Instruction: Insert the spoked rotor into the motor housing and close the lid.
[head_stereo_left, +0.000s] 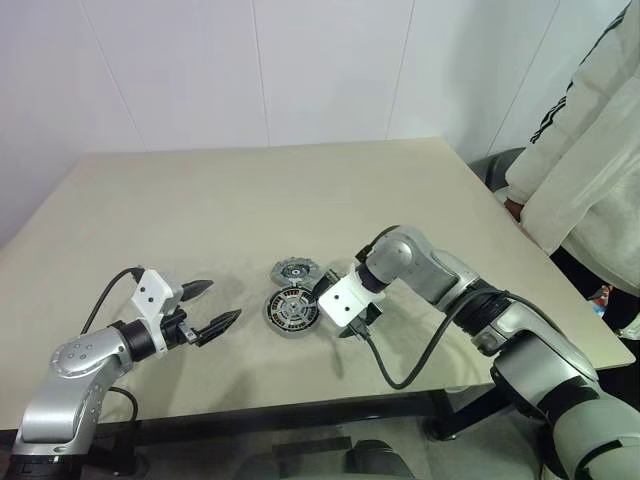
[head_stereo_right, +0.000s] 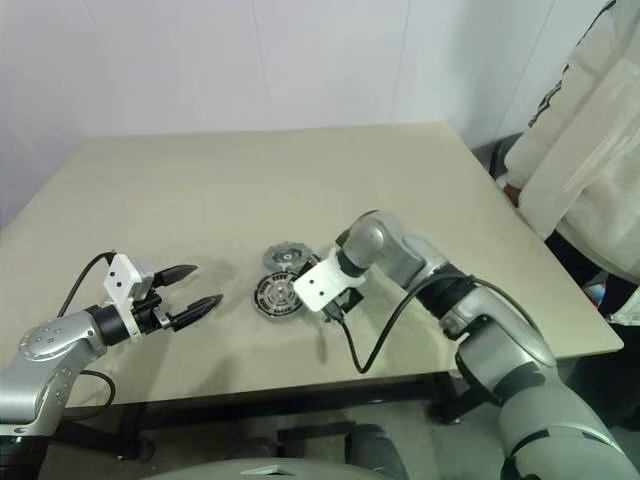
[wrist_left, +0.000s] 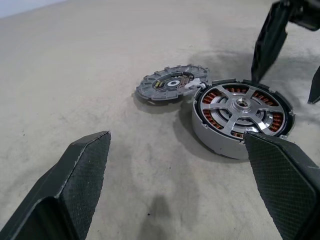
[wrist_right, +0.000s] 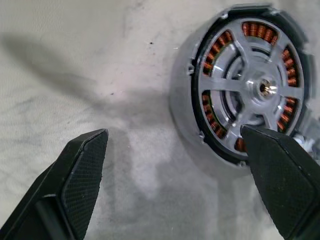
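Observation:
The motor housing (wrist_left: 210, 136) sits on the tan table (head_stereo_left: 250, 200), with coppery windings showing. The spoked rotor (wrist_right: 260, 87) lies inside it, silver spokes and hub facing up. The lid (wrist_left: 170, 85), a grey notched disc, rests flat on the table against the housing's far side. My right gripper (wrist_right: 173, 142) hangs open over the housing's right edge and points down, nothing between its fingers (wrist_left: 267, 45). My left gripper (head_stereo_left: 222, 302) stands open to the left of the housing, aimed at it and holding nothing.
A person in a white jacket (head_stereo_left: 590, 170) stands at the table's right side. A black cable (head_stereo_left: 400, 375) loops from my right wrist over the table top.

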